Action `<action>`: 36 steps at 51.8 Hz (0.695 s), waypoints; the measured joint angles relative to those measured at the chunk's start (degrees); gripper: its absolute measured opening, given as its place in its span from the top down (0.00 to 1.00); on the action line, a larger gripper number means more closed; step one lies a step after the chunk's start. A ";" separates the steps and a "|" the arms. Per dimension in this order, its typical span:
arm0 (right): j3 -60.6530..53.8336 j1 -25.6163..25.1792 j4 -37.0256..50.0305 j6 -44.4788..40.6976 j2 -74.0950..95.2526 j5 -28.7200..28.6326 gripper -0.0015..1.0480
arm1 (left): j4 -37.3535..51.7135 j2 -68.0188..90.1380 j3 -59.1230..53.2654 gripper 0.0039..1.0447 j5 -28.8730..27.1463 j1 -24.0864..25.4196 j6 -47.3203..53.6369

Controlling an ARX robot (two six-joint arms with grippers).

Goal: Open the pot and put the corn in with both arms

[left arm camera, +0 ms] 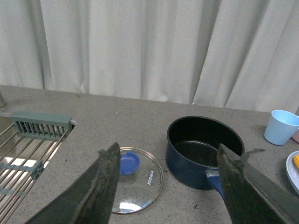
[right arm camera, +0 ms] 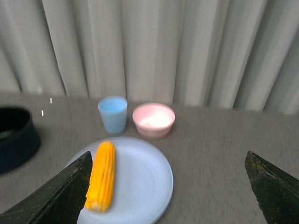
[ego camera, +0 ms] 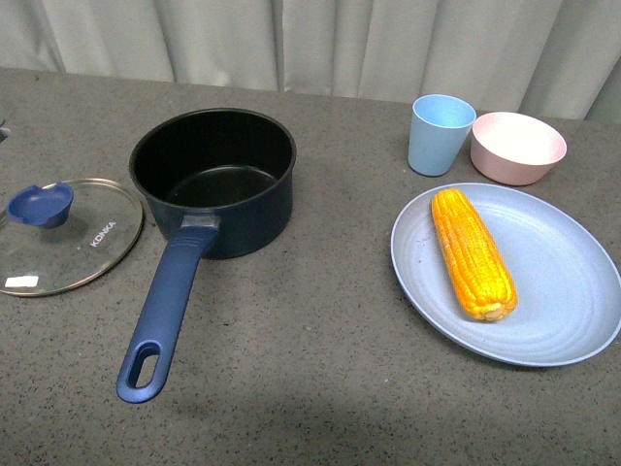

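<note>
Your yellow-orange corn cob point(ego camera: 473, 254) lies lengthwise on the pale blue plate point(ego camera: 563, 320), narrow tip toward the curtain; left claw point(left arm camera: 166, 186) and right claw point(right arm camera: 168, 186) both spread, empty.

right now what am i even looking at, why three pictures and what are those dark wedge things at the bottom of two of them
It is a two-armed robot seen through three cameras. The front view looks out from its body over a grey table; neither arm shows there. The other two cameras sit on the wrists, so the dark wedges are each arm's own pincer: the left pincer and the right pincer, both spread open and holding nothing.

On the table: a dark blue pot, uncovered and empty, its glass lid lying flat beside it. To the right, the corn rests on a pale blue plate. Behind that stand a blue cup and a pink bowl. The left wrist view also shows a metal rack.
</note>
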 joint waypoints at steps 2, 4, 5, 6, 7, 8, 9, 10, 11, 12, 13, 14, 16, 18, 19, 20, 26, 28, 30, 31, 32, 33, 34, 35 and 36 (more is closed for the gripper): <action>1.11 1.20 4.42 -0.70 6.71 1.20 0.09 | 0.00 0.00 0.00 0.31 0.00 0.00 0.00; 3.32 2.69 9.25 -0.96 14.95 2.49 0.09 | 0.00 0.00 0.00 0.23 0.00 0.00 0.00; 5.05 3.54 12.13 -0.79 20.41 3.15 0.09 | 0.00 0.00 0.00 0.17 0.00 0.00 0.00; 6.23 4.09 13.94 -0.66 24.02 3.52 0.09 | 0.00 0.00 0.00 0.14 0.02 0.00 0.00; 8.17 4.96 16.04 -0.28 29.33 4.07 0.09 | 0.00 0.00 0.00 0.09 0.02 0.00 0.00; 9.64 5.55 17.03 0.20 32.98 4.09 0.09 | 0.00 0.00 0.00 0.06 0.02 0.00 0.00; 11.82 6.32 17.88 1.05 38.21 4.33 0.09 | 0.00 0.00 0.00 0.04 0.00 0.00 0.15; 13.29 6.84 18.38 1.51 41.64 4.61 0.09 | 0.00 0.00 0.00 0.05 0.02 0.00 0.13; 15.39 7.63 19.12 2.43 46.84 4.81 0.09 | 0.00 0.00 0.00 0.06 0.00 0.00 0.13; 16.72 8.11 19.76 3.06 50.18 4.70 0.09 | 0.00 0.00 0.00 0.06 0.02 0.00 0.13; 18.62 8.79 20.90 3.78 55.08 4.35 0.09 | 0.00 0.00 0.00 0.06 0.00 0.00 0.13; 19.87 9.20 21.57 4.35 58.05 4.02 0.09 | 0.00 0.00 0.00 0.06 0.00 0.00 0.13; 21.94 9.84 22.05 5.40 62.45 3.54 0.09 | 0.00 0.00 0.00 0.06 0.00 0.00 0.13; 24.00 10.38 21.99 6.40 66.40 3.28 0.09 | 0.00 0.00 0.00 0.06 0.00 0.00 0.13; 25.38 10.78 21.68 6.75 68.89 3.32 0.09 | 0.00 0.00 0.00 0.06 0.00 0.00 0.13; 26.69 11.17 21.24 7.06 71.23 3.43 0.09 | 0.00 0.00 0.00 0.06 0.00 0.00 0.13; 33.05 13.00 17.33 8.74 81.94 5.07 0.09 | 0.00 0.00 0.00 0.06 0.00 0.00 0.13; 35.17 13.53 15.96 9.18 85.20 5.86 0.09 | 0.00 0.00 0.00 0.06 0.00 0.00 0.13; 37.40 13.88 13.81 10.03 88.00 6.08 0.09 | 0.00 0.00 0.00 0.06 0.00 0.00 0.13; 37.99 13.97 13.18 10.40 88.65 6.19 0.09 | 0.00 0.00 0.00 0.06 0.02 0.00 0.13; 39.15 14.12 11.91 10.80 89.88 6.40 0.09 | 0.00 0.00 0.00 0.06 0.02 0.00 0.13; 39.71 14.21 11.37 10.99 90.47 6.67 0.09 | 0.00 0.00 0.00 0.06 0.00 0.00 0.13; 40.70 14.38 10.54 11.47 91.54 6.93 0.09 | 0.00 0.00 0.00 0.06 0.00 0.00 0.13; 41.16 14.43 10.19 11.56 92.08 6.95 0.09 | 0.00 0.00 0.00 0.06 0.02 0.00 0.13; 42.05 14.58 9.51 12.04 93.09 7.04 0.09 | 0.00 0.00 0.00 0.06 0.00 0.00 0.13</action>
